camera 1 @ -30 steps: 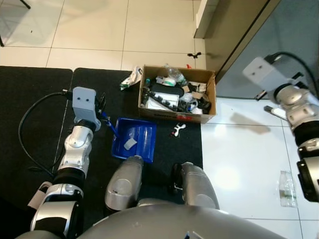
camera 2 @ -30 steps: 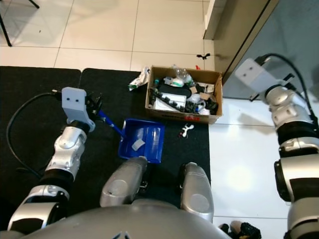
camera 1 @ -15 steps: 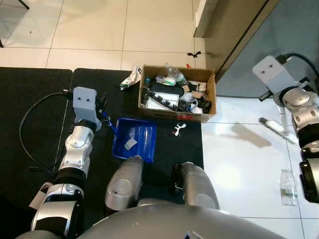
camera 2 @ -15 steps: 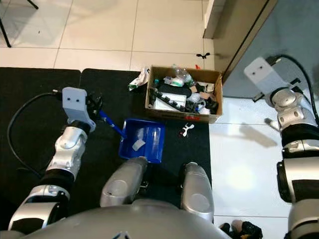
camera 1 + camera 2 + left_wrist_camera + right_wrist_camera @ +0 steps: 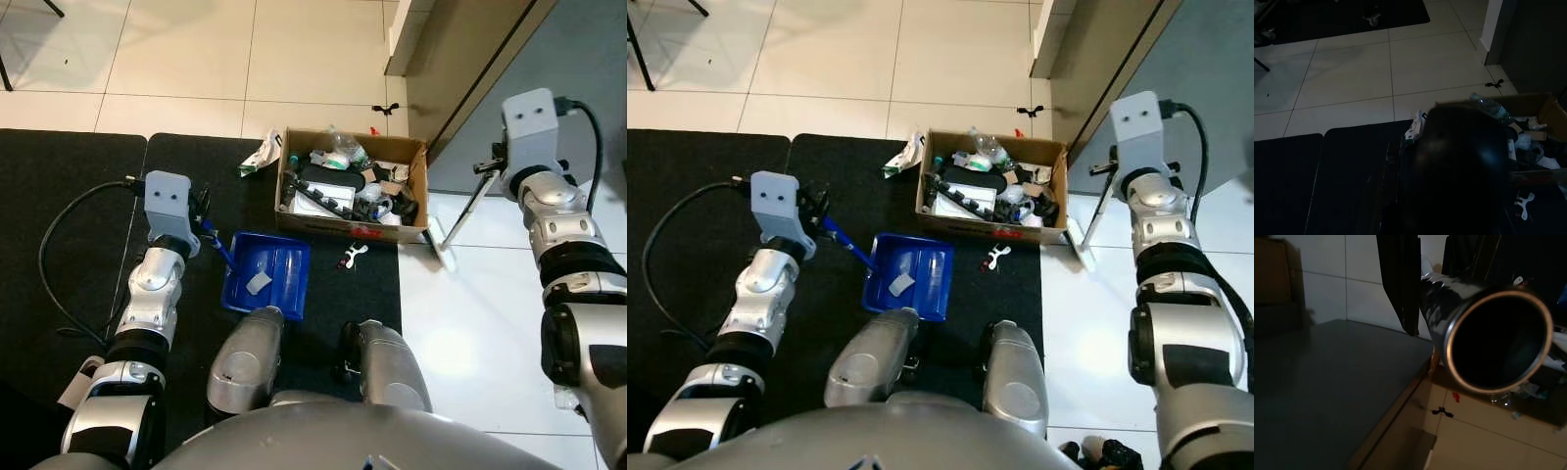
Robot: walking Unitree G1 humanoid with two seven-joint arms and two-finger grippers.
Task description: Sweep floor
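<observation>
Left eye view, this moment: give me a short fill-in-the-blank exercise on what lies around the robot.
1. The dustpan on the black mat is ____ in colour.
2. The left hand holds the dustpan by its ____.
3. The cardboard box full of litter stands ____ the dustpan, farther from the robot.
4. The broom at the right hand has its head on the ____ tiles.

Missing words: blue; handle; beyond; white

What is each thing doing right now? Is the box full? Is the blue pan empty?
Cardboard box: open, full of rubbish.
Blue dustpan: flat on the black mat, scraps inside.
Broom: tilted, head on the white floor beside the box.
Wrapper: lying on the mat, outside the box.
</observation>
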